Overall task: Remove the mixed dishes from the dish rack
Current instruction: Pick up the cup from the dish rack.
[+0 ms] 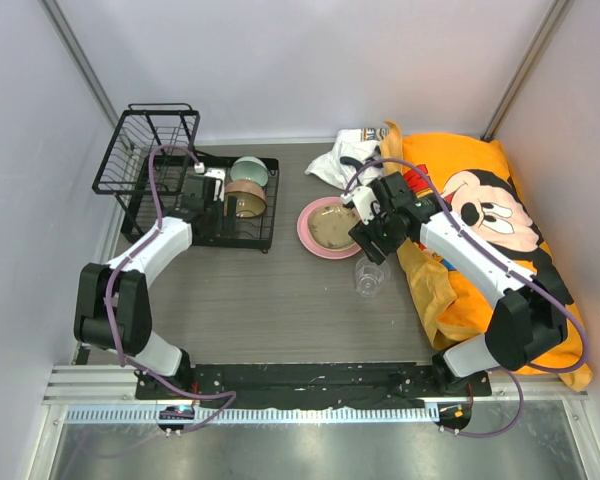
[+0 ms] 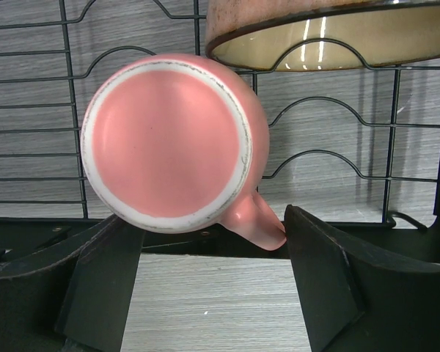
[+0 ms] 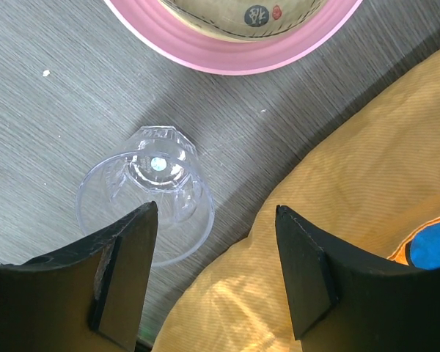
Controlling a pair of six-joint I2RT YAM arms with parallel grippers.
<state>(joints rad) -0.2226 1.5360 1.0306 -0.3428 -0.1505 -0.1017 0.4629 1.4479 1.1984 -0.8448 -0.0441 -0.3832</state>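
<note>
The black wire dish rack (image 1: 140, 150) stands at the back left. Its lower tray holds a mint-green bowl (image 1: 250, 169), a pink mug (image 1: 244, 188) and a brown-rimmed bowl with a cream inside (image 1: 246, 207). In the left wrist view the mug (image 2: 165, 139) shows its base, with the rack wires (image 2: 73, 110) behind it. My left gripper (image 2: 209, 253) is open; its right finger (image 2: 315, 264) is at the mug's handle. The large pink plate (image 1: 309, 228) lies on the table with the tan dish (image 1: 330, 228) in it. The clear glass cup (image 3: 150, 194) stands below my open right gripper (image 3: 214, 213).
An orange cartoon-print cloth (image 1: 480, 220) covers the right side, and its edge lies under my right gripper (image 1: 370, 248). A white crumpled cloth (image 1: 342, 158) lies at the back. The raised rack basket is beside my left arm (image 1: 150, 255).
</note>
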